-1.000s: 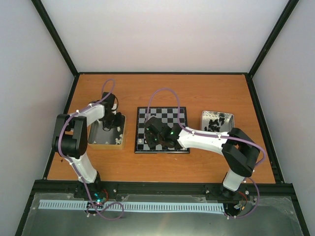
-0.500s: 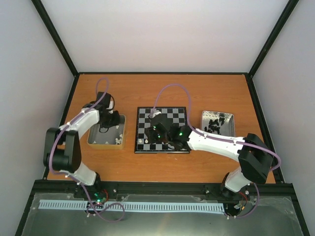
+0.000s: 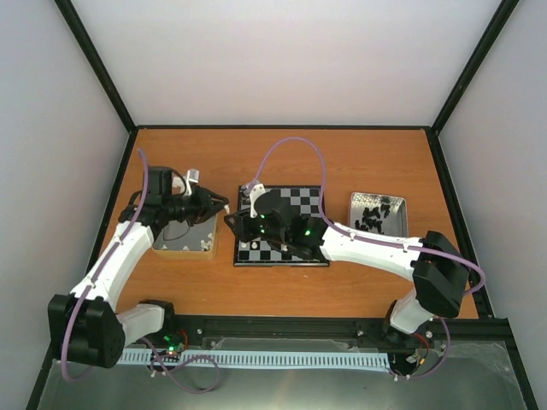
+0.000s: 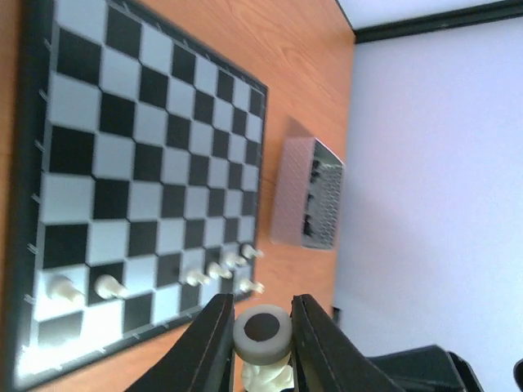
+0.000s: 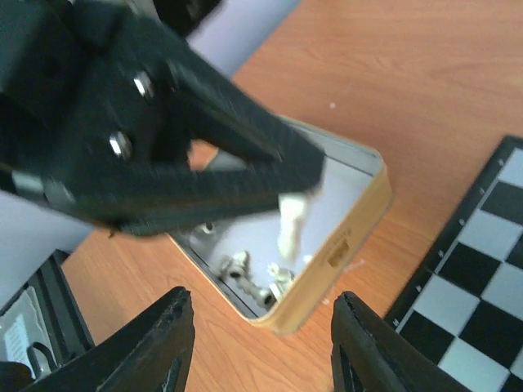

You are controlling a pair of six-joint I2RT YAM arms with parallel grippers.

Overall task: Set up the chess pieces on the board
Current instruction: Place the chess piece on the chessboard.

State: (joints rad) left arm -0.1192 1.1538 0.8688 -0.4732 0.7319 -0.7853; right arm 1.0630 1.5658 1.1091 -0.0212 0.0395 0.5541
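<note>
The board lies mid-table, with several cream-white pieces along its near rows. My left gripper is shut on a cream-white piece, held in the air between the left tin and the board's left edge. The piece's round base with its dark felt faces the left wrist camera. My right gripper is open and empty at the middle of the board's left edge. It faces the left gripper and its held piece. The right gripper's fingers stand wide apart.
A gold-walled tin left of the board holds a few white pieces. A metal tin right of the board holds several black pieces. The two grippers are close together at the board's left edge.
My left gripper has risen out of the left tin and swung right towards the board with a white piece. My right gripper has moved left across the board to its left edge.
</note>
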